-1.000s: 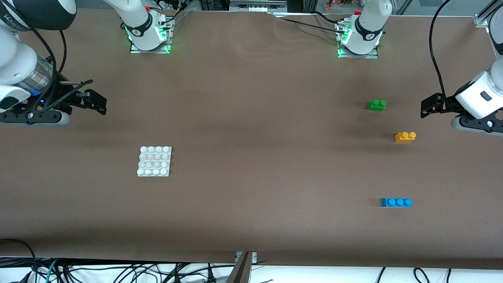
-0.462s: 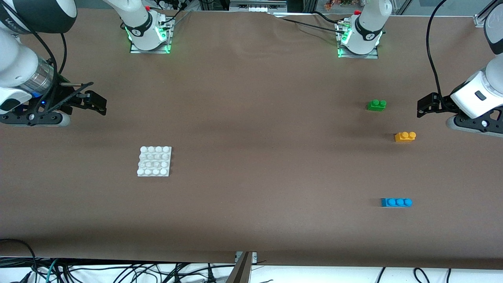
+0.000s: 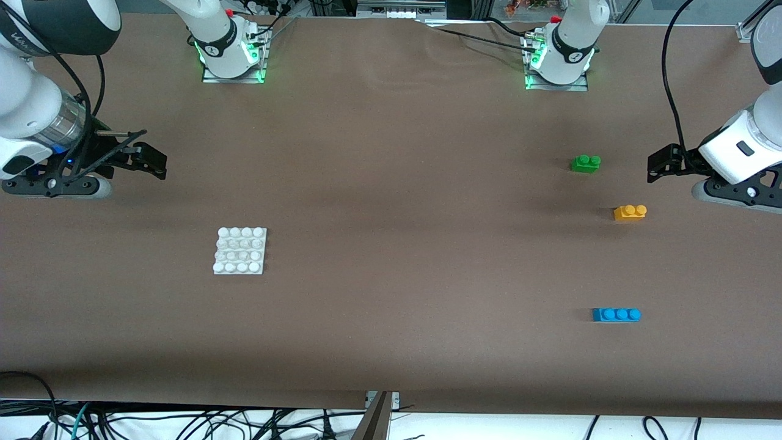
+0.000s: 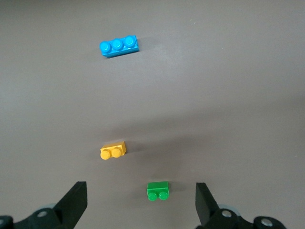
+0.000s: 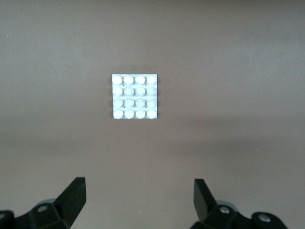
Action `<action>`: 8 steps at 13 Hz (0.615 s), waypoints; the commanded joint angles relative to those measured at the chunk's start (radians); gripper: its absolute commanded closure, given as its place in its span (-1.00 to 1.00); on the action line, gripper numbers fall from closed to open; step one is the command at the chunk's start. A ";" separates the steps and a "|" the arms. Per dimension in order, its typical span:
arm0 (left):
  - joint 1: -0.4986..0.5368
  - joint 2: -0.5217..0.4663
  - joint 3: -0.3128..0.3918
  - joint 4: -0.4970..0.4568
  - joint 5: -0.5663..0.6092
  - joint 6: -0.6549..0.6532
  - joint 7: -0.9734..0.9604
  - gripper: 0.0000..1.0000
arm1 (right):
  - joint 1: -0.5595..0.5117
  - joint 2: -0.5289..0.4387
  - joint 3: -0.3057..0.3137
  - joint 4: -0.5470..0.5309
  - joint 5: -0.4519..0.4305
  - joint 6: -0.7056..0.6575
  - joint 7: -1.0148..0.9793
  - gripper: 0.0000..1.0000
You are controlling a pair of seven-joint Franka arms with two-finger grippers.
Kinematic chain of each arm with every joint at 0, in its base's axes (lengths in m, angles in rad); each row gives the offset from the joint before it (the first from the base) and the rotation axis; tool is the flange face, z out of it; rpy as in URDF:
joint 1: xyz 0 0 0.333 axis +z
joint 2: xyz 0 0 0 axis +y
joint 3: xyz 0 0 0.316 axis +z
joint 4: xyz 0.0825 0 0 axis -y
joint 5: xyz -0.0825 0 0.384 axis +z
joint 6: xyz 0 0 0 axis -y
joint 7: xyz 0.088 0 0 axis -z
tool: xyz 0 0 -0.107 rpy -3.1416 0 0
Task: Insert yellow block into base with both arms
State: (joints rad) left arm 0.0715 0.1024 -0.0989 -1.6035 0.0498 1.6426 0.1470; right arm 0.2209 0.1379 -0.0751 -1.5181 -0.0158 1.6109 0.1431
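Observation:
The yellow block (image 3: 630, 212) (image 4: 113, 151) lies on the brown table toward the left arm's end, studs up. The white studded base (image 3: 240, 251) (image 5: 135, 97) lies flat toward the right arm's end. My left gripper (image 3: 663, 165) (image 4: 141, 192) hangs open and empty over the table, a short way from the yellow block and apart from it. My right gripper (image 3: 153, 162) (image 5: 138, 188) hangs open and empty over bare table at the right arm's end, well apart from the base.
A green two-stud brick (image 3: 586, 163) (image 4: 158, 191) lies farther from the front camera than the yellow block. A blue three-stud brick (image 3: 616, 315) (image 4: 119, 46) lies nearer to it. The arm bases (image 3: 232, 58) (image 3: 557, 64) stand along the table's back edge.
The left arm has crept a little toward the bricks. The right arm has shifted only slightly. Both grippers stay open; the bricks and base have not moved.

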 commanded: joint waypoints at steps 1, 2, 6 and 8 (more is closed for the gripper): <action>-0.001 -0.009 0.002 -0.006 -0.027 -0.007 0.000 -1.00 | -0.008 -0.008 0.004 -0.013 -0.007 0.010 -0.016 -1.00; -0.001 -0.010 0.001 -0.006 -0.027 -0.007 0.000 -1.00 | -0.008 -0.003 0.003 -0.019 -0.007 0.020 -0.016 -1.00; -0.002 -0.009 0.001 -0.006 -0.027 -0.007 -0.003 -1.00 | -0.009 -0.008 -0.008 -0.118 -0.007 0.125 -0.016 -1.00; -0.001 -0.009 -0.002 -0.006 -0.027 -0.007 -0.003 -1.00 | -0.009 -0.009 -0.014 -0.157 -0.007 0.170 -0.016 -1.00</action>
State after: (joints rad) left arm 0.0713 0.1024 -0.1000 -1.6035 0.0498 1.6426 0.1470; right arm 0.2174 0.1466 -0.0872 -1.6293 -0.0161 1.7397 0.1428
